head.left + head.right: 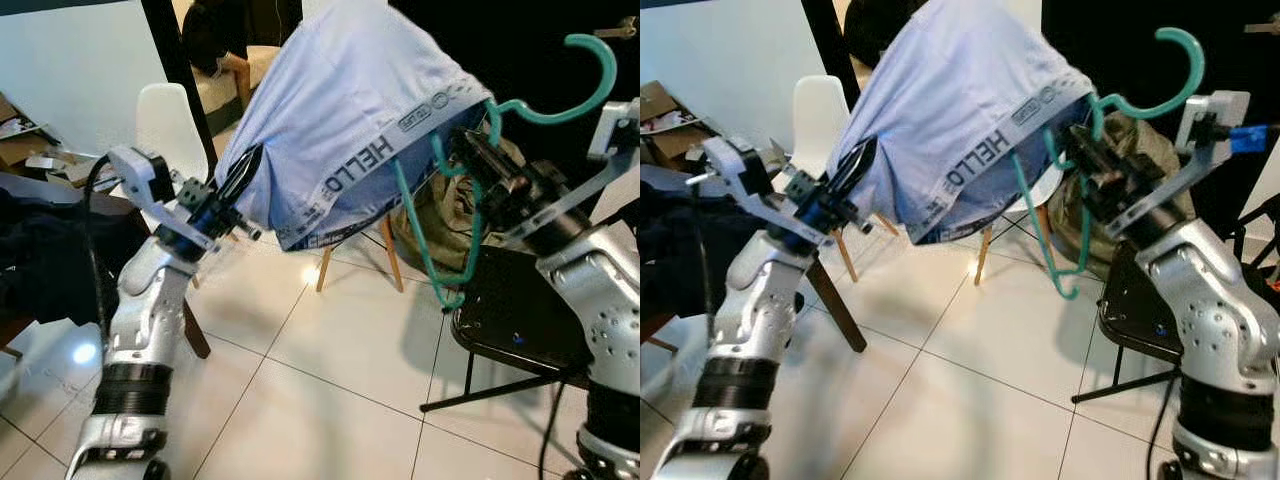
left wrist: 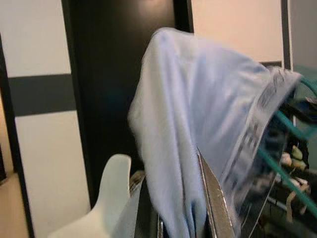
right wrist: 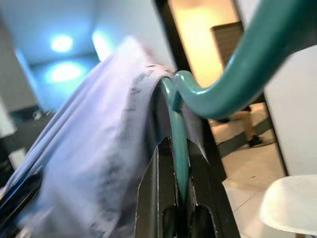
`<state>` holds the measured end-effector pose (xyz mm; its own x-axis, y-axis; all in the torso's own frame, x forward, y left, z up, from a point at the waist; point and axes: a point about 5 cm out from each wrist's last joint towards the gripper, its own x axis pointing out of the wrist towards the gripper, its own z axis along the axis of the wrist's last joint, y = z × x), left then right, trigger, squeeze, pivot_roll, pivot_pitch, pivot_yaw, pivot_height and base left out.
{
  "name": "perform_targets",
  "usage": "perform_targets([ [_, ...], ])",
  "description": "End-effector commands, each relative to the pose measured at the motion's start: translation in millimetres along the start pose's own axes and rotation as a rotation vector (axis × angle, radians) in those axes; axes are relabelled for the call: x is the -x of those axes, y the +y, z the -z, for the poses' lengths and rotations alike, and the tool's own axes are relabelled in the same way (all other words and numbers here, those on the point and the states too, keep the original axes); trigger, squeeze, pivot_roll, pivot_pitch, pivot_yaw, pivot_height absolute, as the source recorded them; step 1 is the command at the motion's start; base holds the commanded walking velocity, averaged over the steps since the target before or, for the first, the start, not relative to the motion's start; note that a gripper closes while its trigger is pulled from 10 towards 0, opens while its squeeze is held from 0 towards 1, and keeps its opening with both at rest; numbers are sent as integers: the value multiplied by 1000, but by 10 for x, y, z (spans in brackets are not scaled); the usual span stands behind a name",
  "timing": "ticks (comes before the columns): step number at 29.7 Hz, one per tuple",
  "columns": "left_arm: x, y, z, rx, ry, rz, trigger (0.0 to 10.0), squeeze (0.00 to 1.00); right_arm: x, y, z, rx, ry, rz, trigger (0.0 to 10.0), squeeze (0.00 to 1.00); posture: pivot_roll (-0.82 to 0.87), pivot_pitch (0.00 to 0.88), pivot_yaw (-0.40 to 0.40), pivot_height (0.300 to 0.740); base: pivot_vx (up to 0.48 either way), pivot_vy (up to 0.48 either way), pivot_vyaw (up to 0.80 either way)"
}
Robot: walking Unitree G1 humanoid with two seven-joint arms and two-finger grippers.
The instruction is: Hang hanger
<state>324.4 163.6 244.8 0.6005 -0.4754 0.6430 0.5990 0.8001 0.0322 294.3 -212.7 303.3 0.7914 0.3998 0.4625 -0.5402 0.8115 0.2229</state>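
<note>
While my right gripper (image 1: 1102,172) is clamped tight on the teal plastic hanger (image 1: 480,175), pinching one of its thin bars between both black fingers (image 3: 163,198), the hook end curls up and free above my wrist, not caught on anything. Draped over the hanger is a pale blue pair of underwear with a grey "HELLO" waistband (image 1: 340,120), stretched out between my two arms up in the air at about chest height. My left gripper (image 1: 240,180) is over on the far side of that cloth from the hanger, fingers nipped together on a fold of the fabric near its lower edge, so the cloth runs taut from there up over the hanger's shoulder. So basically the hanger is right in my right gripper and the fabric end is in my left. Below all this is a glossy white tiled floor (image 1: 330,380). A white moulded chair with wooden legs (image 1: 820,115) stands behind my left arm, a black folding chair (image 1: 510,320) sits under my right arm, and a black door frame post (image 1: 175,60) runs up behind the cloth. Dark clothing is piled (image 1: 45,260) off to my left, and a person sits (image 1: 220,40) in the back room.
</note>
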Motion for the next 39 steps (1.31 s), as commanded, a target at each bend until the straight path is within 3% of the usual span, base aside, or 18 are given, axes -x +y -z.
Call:
perform_targets([
  [1,53,54,-33,-15,11,-11,0,0,0,-32,-83,-1,-64,33,10000,0,-56,21,70,740,0,0,0],
  [13,141,-68,79,6,79,19,0,0,-18,45,-220,-101,-217,-8,10000,0,-47,20,72,740,0,0,0],
  [21,156,-36,58,-5,86,10,0,0,-19,112,-159,-96,-177,-63,10000,0,-43,20,72,740,0,0,0],
  [22,129,21,-13,-19,69,-2,3176,0,3,228,-112,-65,-141,-158,10000,0,-42,19,72,740,0,0,0],
  [23,96,78,-87,-34,50,-17,7529,0,35,322,-87,-67,-128,-240,10000,0,-39,18,72,740,0,0,0],
  [25,96,78,-87,-34,50,-17,7529,0,35,322,-87,-67,-128,-240,10000,0,-39,18,72,740,0,0,0],
  [26,72,116,-143,-42,36,-28,10000,0,60,379,-83,-77,-131,-294,10000,0,-39,18,72,740,0,0,0],
  [29,64,140,-173,-40,33,-32,10000,0,81,404,-119,-103,-162,-325,10000,0,-38,17,71,740,0,0,0],
  [30,79,153,-166,-29,42,-36,10000,1000,93,400,-165,-127,-197,-331,10000,0,-38,17,71,740,0,0,0],
  [39,257,31,44,85,144,44,10000,1000,110,353,-295,-149,-265,-320,10000,0,-40,17,70,740,0,0,0],
])
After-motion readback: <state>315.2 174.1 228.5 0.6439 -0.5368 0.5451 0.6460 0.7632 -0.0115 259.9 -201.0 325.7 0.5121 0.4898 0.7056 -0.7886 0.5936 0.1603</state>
